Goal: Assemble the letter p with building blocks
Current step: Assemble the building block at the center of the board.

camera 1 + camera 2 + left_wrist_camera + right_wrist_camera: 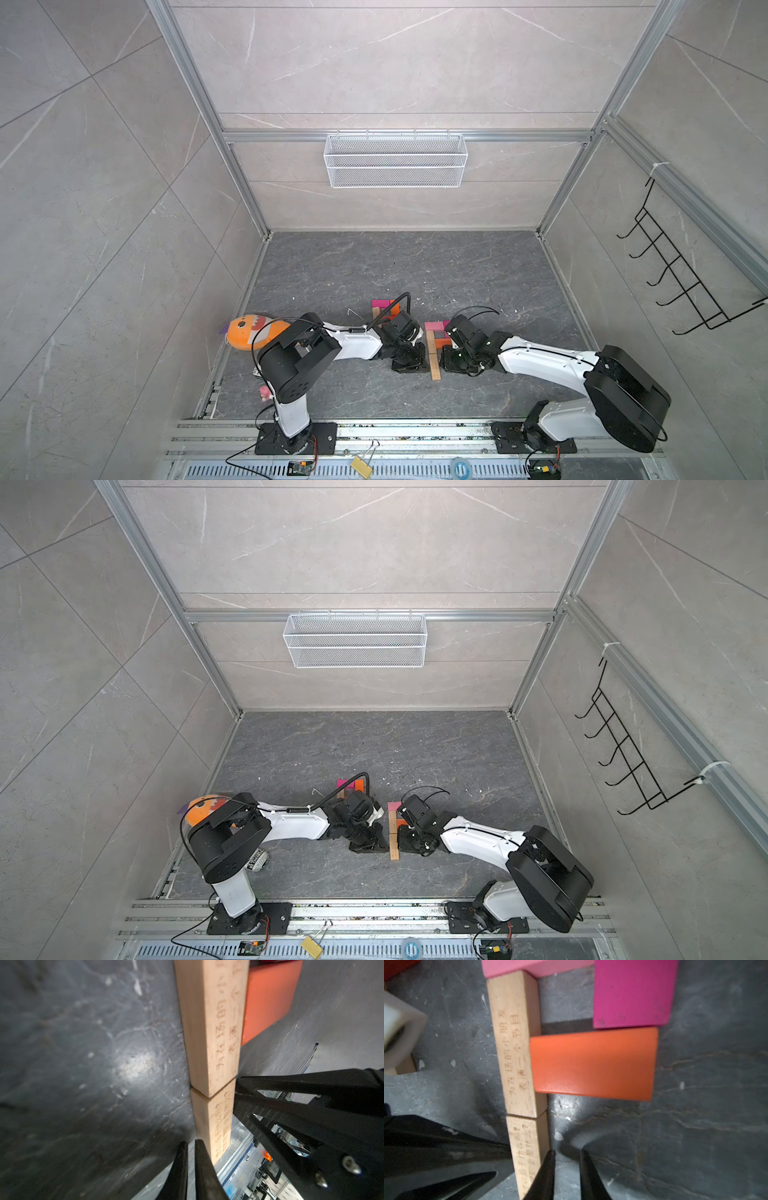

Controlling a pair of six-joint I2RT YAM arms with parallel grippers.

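In both top views a letter p lies flat between my two wrists, with a tan stem (pixel 435 365) (pixel 394 848) and a pink top block (pixel 434 326). The right wrist view shows its building blocks: pink (pixel 529 968), magenta (pixel 633 993), orange (pixel 593 1066), and two tan bars end to end (pixel 517 1043) (pixel 527 1153). My left gripper (pixel 191 1142) is shut and empty, against the lower tan bar (pixel 214 1122). On the bar's other side my right gripper (pixel 568 1152) stands slightly open and empty, one finger (pixel 548 1167) at the bar's edge. Another figure of magenta (pixel 382 303) and orange (pixel 394 308) lies behind the left wrist, partly hidden.
An orange plush fish (pixel 253 332) lies at the left wall behind my left arm. A white mesh basket (pixel 395 160) hangs on the back wall and a black hook rack (pixel 685 274) on the right wall. Aluminium rails (pixel 415 432) run along the front edge.
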